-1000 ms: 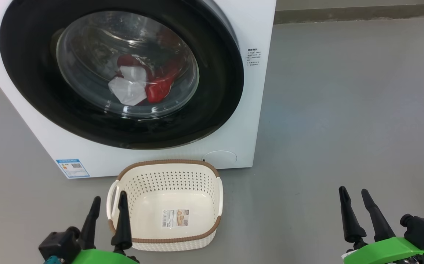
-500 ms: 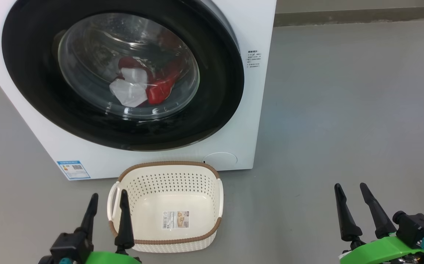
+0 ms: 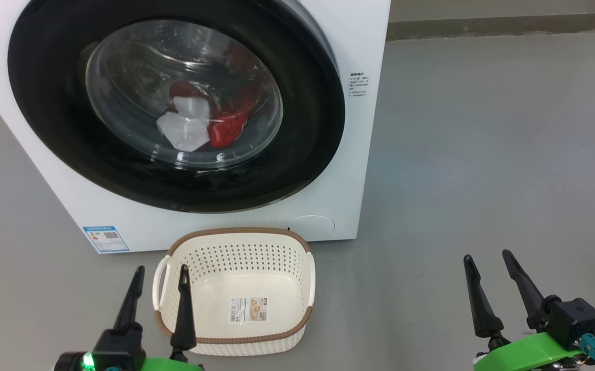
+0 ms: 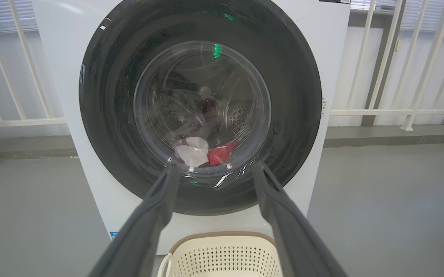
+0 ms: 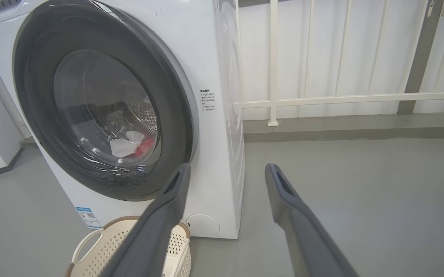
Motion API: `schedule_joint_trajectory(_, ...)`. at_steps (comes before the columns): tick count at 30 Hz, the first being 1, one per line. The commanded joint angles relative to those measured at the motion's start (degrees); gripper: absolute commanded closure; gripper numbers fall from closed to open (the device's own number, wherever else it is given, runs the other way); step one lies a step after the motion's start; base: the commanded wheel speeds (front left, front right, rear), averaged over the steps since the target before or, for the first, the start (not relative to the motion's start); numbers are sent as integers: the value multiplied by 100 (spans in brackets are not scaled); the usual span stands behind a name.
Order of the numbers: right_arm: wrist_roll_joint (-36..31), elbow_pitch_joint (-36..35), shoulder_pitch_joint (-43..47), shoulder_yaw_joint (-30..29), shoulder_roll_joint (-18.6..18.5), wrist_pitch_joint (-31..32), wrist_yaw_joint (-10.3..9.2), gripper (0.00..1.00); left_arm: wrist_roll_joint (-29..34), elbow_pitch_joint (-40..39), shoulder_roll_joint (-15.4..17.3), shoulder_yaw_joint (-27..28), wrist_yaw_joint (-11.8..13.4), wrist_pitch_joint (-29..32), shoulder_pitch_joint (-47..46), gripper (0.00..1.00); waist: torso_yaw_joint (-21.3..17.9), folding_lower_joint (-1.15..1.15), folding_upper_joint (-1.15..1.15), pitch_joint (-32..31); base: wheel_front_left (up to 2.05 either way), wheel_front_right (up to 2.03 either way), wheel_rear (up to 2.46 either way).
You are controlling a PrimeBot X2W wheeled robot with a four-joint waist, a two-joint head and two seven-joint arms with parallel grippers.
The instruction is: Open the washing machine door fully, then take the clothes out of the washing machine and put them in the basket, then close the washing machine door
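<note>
Hovering before a shut door (image 3: 173, 175)

Both pincers stand apart, empty: left pincer (image 3: 162, 268) by the left handle of the basket (image 3: 235, 232), right pincer (image 3: 486, 254) above the floor (image 3: 482, 129). Red and white clothes (image 3: 194, 126) lie behind the door's glass, in the washer (image 3: 359, 51). The basket sits just before it.

— How do we hold our left gripper (image 3: 162, 268), with its two long dark tapered fingers (image 4: 150, 215)?
— Low at our left, fingers spread wide, pointing forward.
— And our right gripper (image 3: 486, 254)?
— Low at our right, equally spread, on its bright green plastic wrist shell (image 3: 526, 354), tilted slightly toward our left.
</note>
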Motion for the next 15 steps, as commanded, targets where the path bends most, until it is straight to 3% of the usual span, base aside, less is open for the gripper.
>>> schedule_joint_trajectory(1, -65, -164, -155, 170, -64, -50, -5, 0, 43, -170, 81, 172, 35, -53, -251, 0, 4, 0, 0, 7, 0, 0, 0)
schedule_joint_trajectory(15, -64, -182, -188, 133, -64, -63, -5, 0, 6, -145, 81, 245, 53, -53, -261, 0, 16, 0, 0, 49, 0, 0, 0)
